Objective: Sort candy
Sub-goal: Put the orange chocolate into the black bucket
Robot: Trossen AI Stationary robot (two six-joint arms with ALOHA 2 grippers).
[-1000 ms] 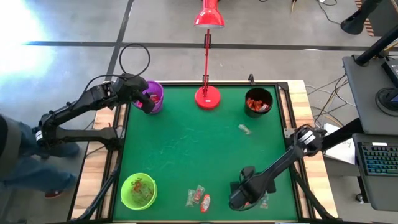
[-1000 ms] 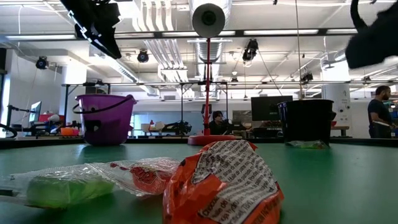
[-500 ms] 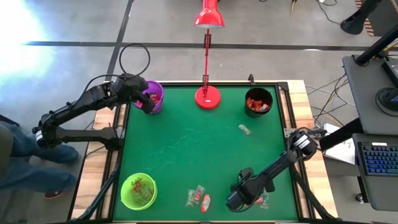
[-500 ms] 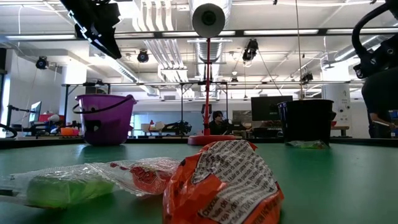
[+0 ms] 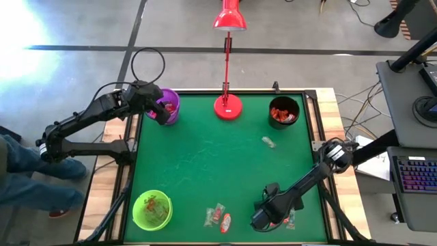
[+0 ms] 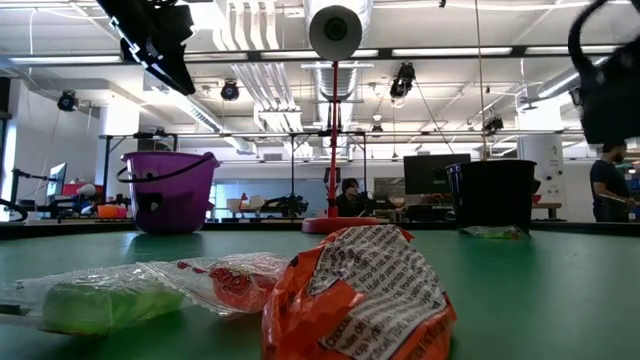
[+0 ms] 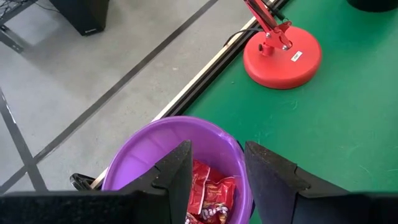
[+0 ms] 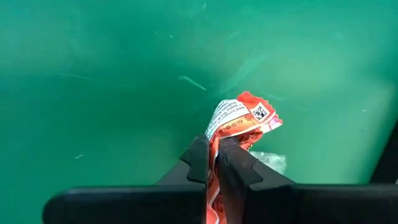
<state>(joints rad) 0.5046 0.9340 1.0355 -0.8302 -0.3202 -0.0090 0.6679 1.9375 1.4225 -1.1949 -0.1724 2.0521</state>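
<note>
1. Candy is partly sorted in the high view: red pieces fill the black cup at upper right, some lie in the purple bucket at upper left, more in the green bowl at lower left. About 3 loose sweets lie at bottom centre, 1 clear wrapper right of centre. The right gripper sits low at lower right; the left gripper hangs over the purple bucket.
2. Low view: an orange-red sweet fills the foreground, with a green-filled wrapper at lower left.
3. Left wrist view: the fingers stand apart above red wrappers in the bucket, holding nothing.
4. Right wrist view: the fingers are clamped on an orange-red wrapper. I judge sorting well underway, with the loose pieces left.
</note>
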